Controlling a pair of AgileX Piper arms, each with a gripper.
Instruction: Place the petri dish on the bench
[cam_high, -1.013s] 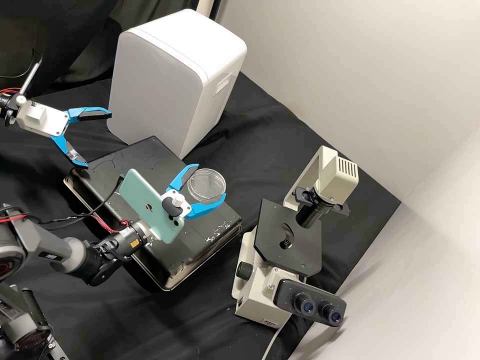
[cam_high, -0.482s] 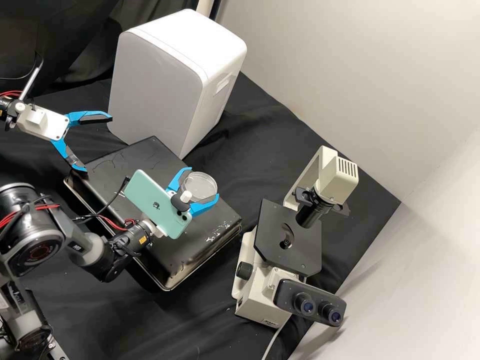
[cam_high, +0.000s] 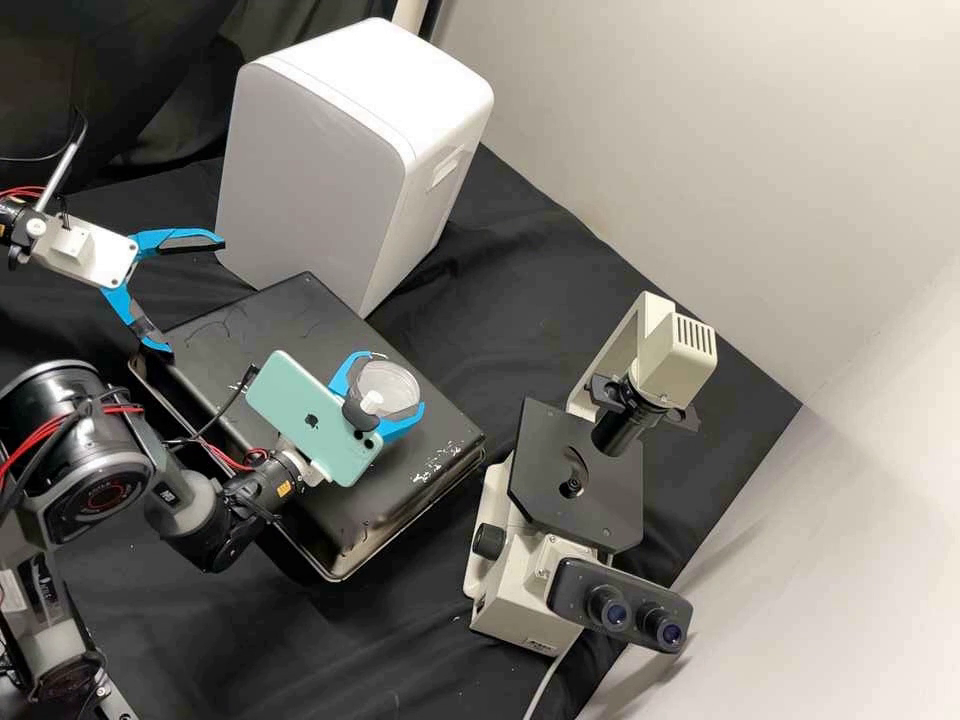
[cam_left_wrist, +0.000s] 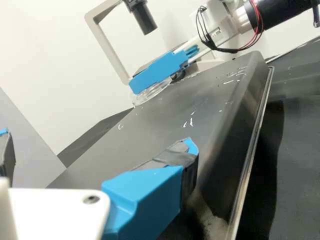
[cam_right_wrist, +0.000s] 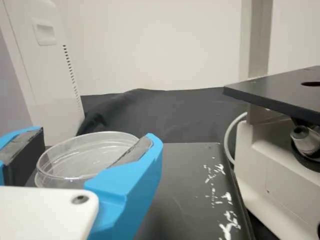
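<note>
Right wrist view: petri dish (cam_right_wrist: 82, 159) between fingers (cam_right_wrist: 131, 176) of right pincer (cam_right_wrist: 86, 146)

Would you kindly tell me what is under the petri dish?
The black tray, scratched white. Fingers of the right gripper hide whether the petri dish touches it.

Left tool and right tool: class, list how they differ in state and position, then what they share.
The left tool is wide open and empty; the right tool is closed on the petri dish.
The left tool sits at the black tray's corner by the white box; the right tool is over the tray, nearer the microscope.
Both have white bodies and two bright blue fingers.
</note>
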